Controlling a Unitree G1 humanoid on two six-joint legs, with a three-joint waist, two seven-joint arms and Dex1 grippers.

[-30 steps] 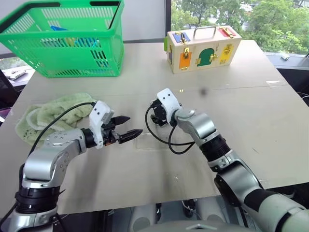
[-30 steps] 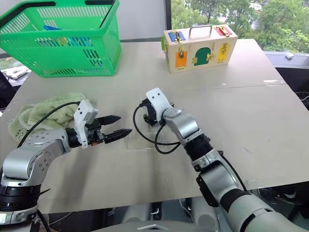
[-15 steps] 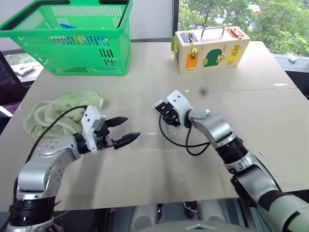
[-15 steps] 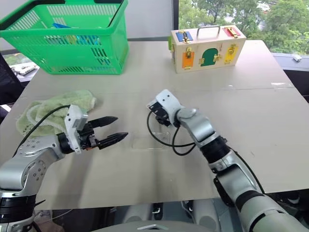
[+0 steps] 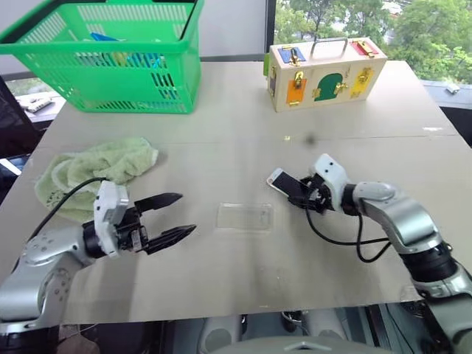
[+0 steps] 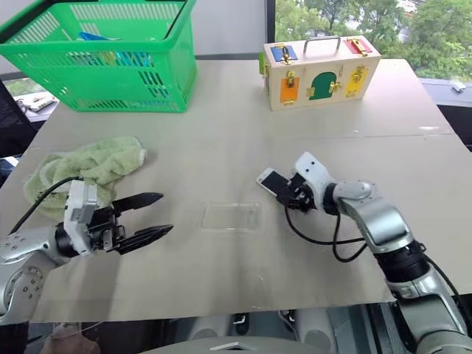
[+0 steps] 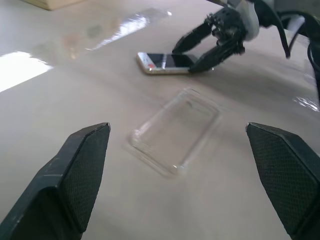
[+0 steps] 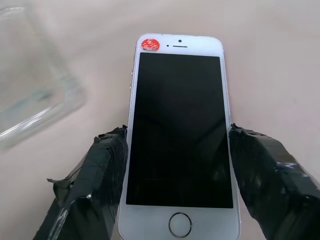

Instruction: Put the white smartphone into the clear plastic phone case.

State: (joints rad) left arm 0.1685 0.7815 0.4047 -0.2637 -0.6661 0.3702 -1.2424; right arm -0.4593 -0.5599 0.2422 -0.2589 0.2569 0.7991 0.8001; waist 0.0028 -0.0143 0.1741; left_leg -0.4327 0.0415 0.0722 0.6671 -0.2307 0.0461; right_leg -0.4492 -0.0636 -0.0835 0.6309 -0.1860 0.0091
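Note:
The white smartphone (image 8: 180, 130) lies screen up between the black fingers (image 8: 102, 170) of my right gripper (image 5: 300, 194), which is shut on its long sides near the home-button end. It sits low over the table, to the right of the clear plastic phone case (image 5: 245, 217). I cannot tell whether the phone touches the table. The case lies flat on the table, with nothing in it, between my two grippers. My left gripper (image 5: 186, 213) stands open a short way to the left of the case, pointing toward it and holding nothing.
A green towel (image 5: 96, 166) lies crumpled at the left, behind my left arm. A green basket (image 5: 110, 66) stands at the far left and a wooden latch box (image 5: 324, 70) at the far right. The table's near edge runs just below both arms.
My right gripper has closed on the phone and carried it to the right, away from the case. My left gripper has drawn back and left from the case, still open. The camera also shifted.

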